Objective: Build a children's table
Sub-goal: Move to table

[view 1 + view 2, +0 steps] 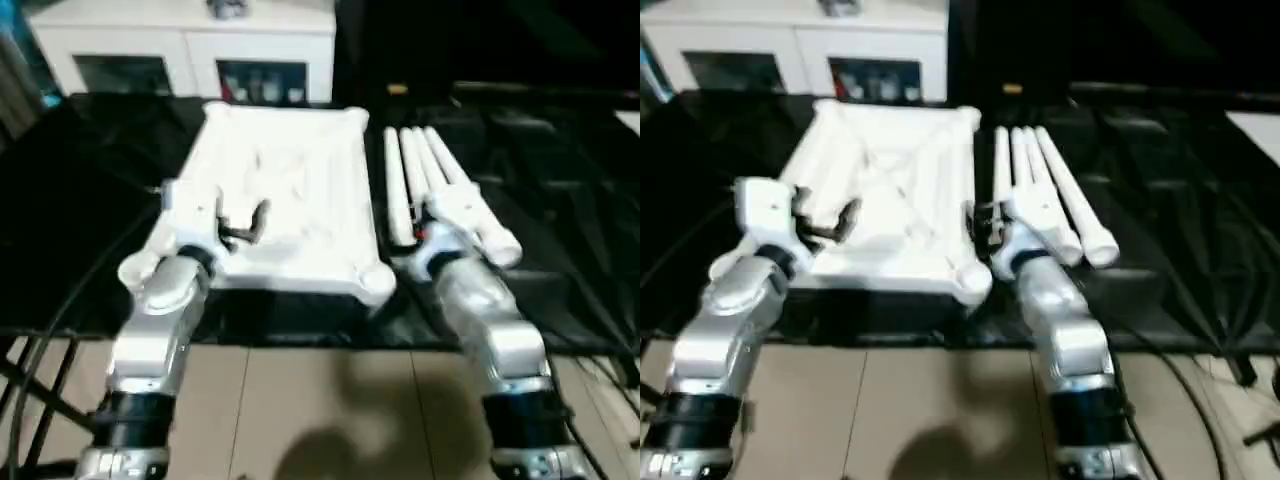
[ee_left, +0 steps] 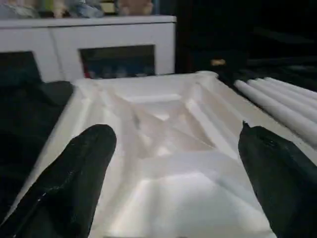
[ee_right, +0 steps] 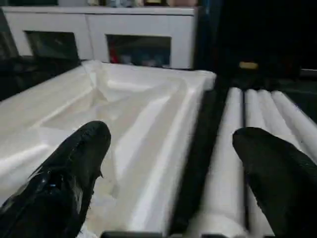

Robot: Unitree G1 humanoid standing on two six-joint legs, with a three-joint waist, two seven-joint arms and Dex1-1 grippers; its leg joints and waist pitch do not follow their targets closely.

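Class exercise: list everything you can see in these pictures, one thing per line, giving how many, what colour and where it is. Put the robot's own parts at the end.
Table top: one, white, lying ribbed side up in the middle of the work table.
Legs: four, white, long tubes lying side by side on the work table just to the right of the table top.
Work table: one, covered in black sheeting, under the table top and legs.
Cabinet: one, white with glass doors, behind the work table.
Floor: pale tiles, in front of the work table.
Left gripper: one, black fingers spread open over the near left part of the table top.
Right gripper: one, black fingers spread open, above the gap between the table top and the legs.
Forearms: two, silver, reaching in from the near edge.
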